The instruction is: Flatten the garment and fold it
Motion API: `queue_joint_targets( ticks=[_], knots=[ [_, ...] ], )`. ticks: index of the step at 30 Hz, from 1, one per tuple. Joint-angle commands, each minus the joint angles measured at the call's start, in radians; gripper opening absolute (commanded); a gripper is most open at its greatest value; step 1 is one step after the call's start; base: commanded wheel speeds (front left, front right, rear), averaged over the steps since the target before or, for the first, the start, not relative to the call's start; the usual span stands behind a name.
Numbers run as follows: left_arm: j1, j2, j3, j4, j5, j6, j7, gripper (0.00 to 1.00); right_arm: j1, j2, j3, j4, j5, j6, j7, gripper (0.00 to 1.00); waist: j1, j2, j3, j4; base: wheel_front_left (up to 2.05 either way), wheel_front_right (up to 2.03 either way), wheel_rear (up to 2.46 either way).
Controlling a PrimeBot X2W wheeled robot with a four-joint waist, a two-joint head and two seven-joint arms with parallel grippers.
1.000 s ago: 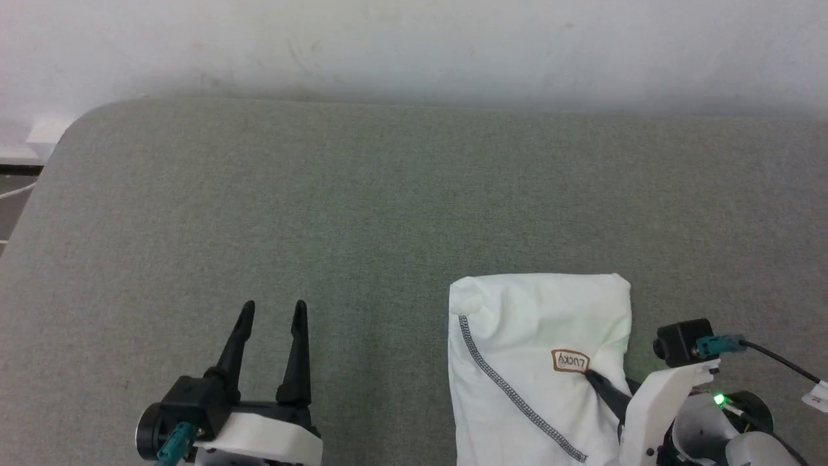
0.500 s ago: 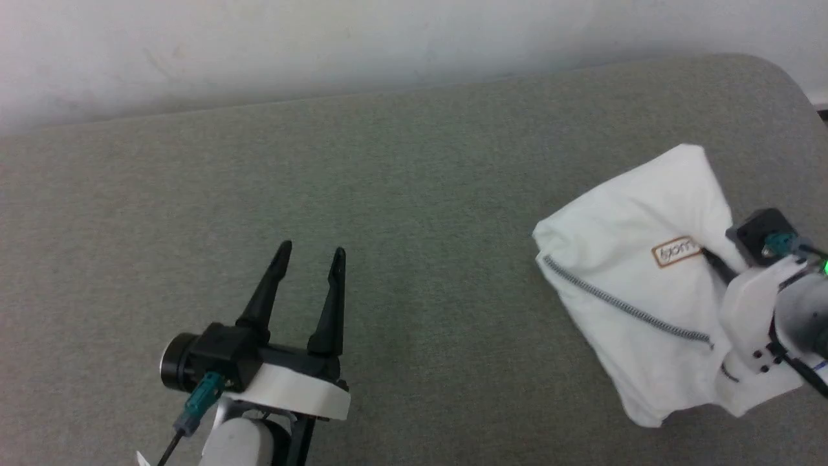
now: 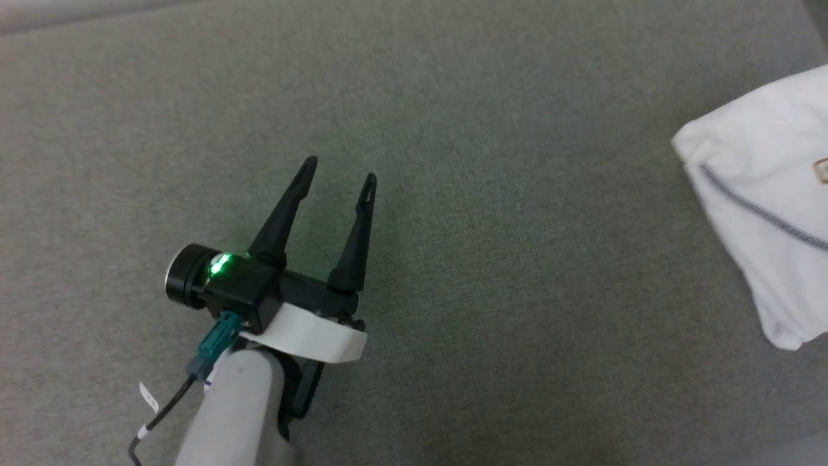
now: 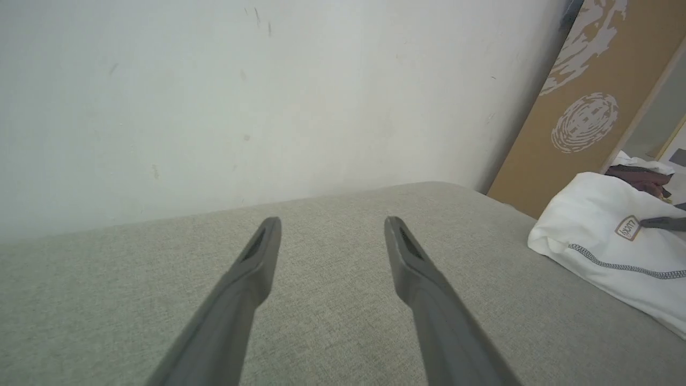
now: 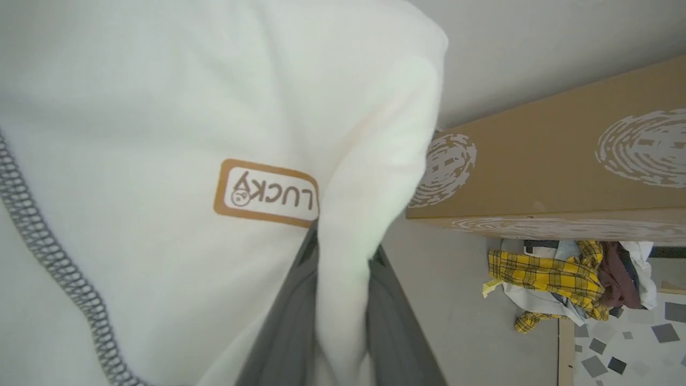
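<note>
Your right gripper [image 5: 343, 244] pinches the garment [image 3: 763, 194], already a folded bundle at frame right; left gripper [image 3: 337, 178] spread, empty. Probably only placing remains.

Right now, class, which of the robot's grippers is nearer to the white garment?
Right. The right gripper has its jaws shut on a fold of the garment, beside the LUCKY label. The left gripper is open over the grey surface, well to the garment's left.
</note>
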Motion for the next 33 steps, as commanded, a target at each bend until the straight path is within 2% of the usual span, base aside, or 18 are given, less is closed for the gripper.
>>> queue_joint_targets(
  ticks=[1,8,18,20,27,33],
  knots=[
    [-0.025,0.010,-0.009,-0.007,0.012,-0.006,-0.005,1.00,-0.028,0.010,-0.035,0.069,-0.013,-0.002,-0.045,0.00,-0.0003,0.0000,0.137,-0.033,0.00,0.00,0.00],
    [-0.045,0.018,-0.016,-0.009,0.015,-0.010,-0.005,1.00,-0.053,0.054,-0.150,0.264,-0.078,-0.002,-0.124,0.00,-0.0003,0.0000,0.164,-0.004,0.00,0.00,0.00],
    [-0.033,0.009,-0.014,0.003,0.002,-0.011,-0.005,1.00,-0.115,0.072,-0.216,0.373,-0.201,-0.002,-0.220,0.00,-0.0003,0.0000,0.113,0.019,0.00,0.00,0.00],
    [-0.026,0.004,-0.015,0.007,-0.004,-0.011,-0.005,1.00,-0.125,0.060,-0.224,0.382,-0.246,-0.002,-0.230,1.00,-0.0003,0.0000,0.089,0.022,0.00,0.00,0.00],
    [0.011,-0.009,-0.007,0.014,-0.028,-0.004,-0.005,1.00,-0.150,0.076,-0.277,0.379,-0.293,-0.002,-0.272,1.00,-0.0003,0.0000,-0.017,0.034,0.00,0.00,0.00],
    [0.065,-0.015,0.032,0.011,-0.054,0.011,-0.005,1.00,-0.165,0.136,-0.290,0.288,-0.229,-0.002,-0.331,1.00,-0.0003,0.0000,-0.143,0.067,0.00,0.00,0.00]
  ],
)
